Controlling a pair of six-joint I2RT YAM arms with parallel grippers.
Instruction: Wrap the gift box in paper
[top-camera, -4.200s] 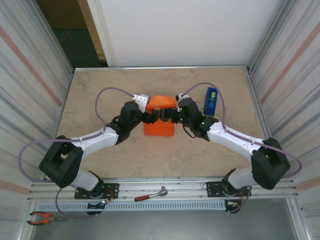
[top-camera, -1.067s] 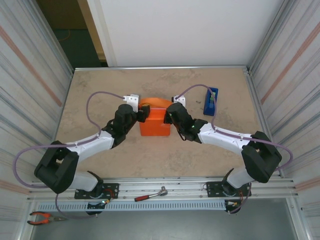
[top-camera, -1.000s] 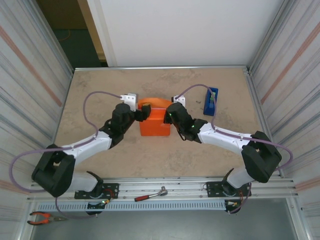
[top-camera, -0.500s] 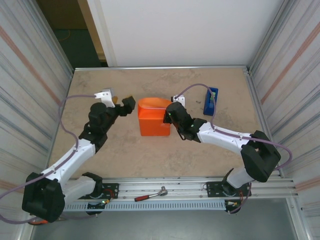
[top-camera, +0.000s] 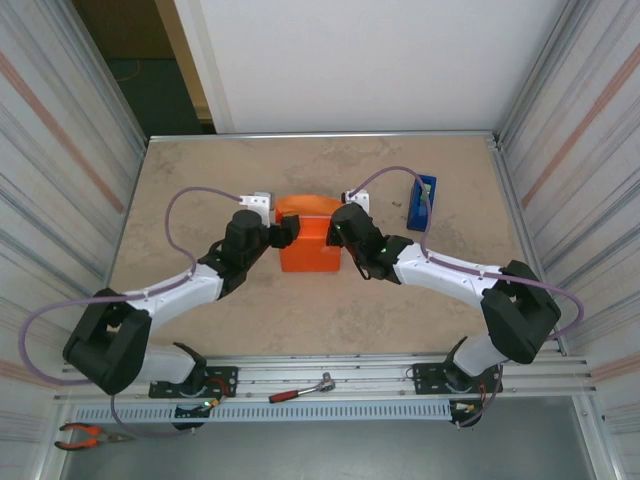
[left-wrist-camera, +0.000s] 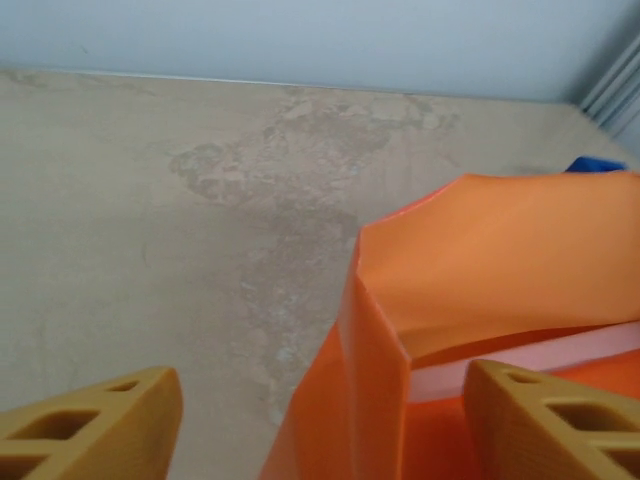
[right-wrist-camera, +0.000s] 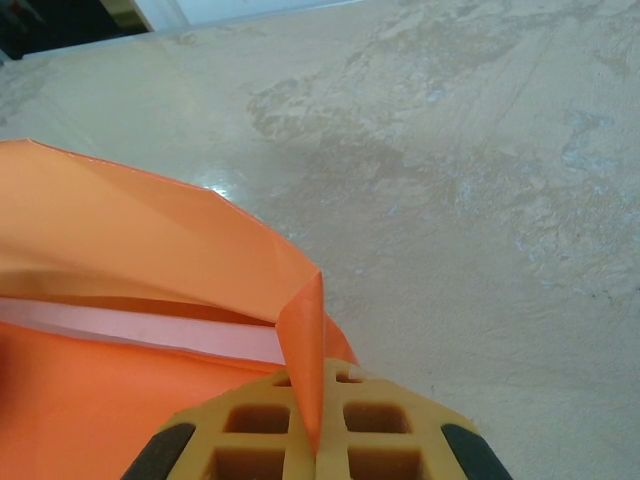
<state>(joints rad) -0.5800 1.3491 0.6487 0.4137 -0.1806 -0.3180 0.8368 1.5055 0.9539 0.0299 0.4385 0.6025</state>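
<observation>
The orange paper (top-camera: 312, 243) is folded up around the gift box at mid-table. Of the box, a pale pink strip shows under the raised far flap (left-wrist-camera: 540, 358) (right-wrist-camera: 140, 325). My left gripper (top-camera: 283, 232) is open at the parcel's left end. Its yellow fingers (left-wrist-camera: 90, 420) straddle the paper's folded left corner (left-wrist-camera: 375, 350); the right finger lies over the parcel. My right gripper (top-camera: 338, 232) is at the parcel's right end, shut on an upright triangular fold of paper (right-wrist-camera: 308, 340) pinched between its pads (right-wrist-camera: 260, 440).
A blue tape dispenser (top-camera: 421, 202) stands to the right of the parcel, near the right arm's cable. A ratchet wrench (top-camera: 300, 390) lies on the front rail and pliers (top-camera: 85, 434) at the bottom left. Ribbed walls close both sides.
Half a second ago the left arm had swung out to the left, away from the parcel; it has come back to the left end with its jaws narrower. The right gripper has closed on the paper.
</observation>
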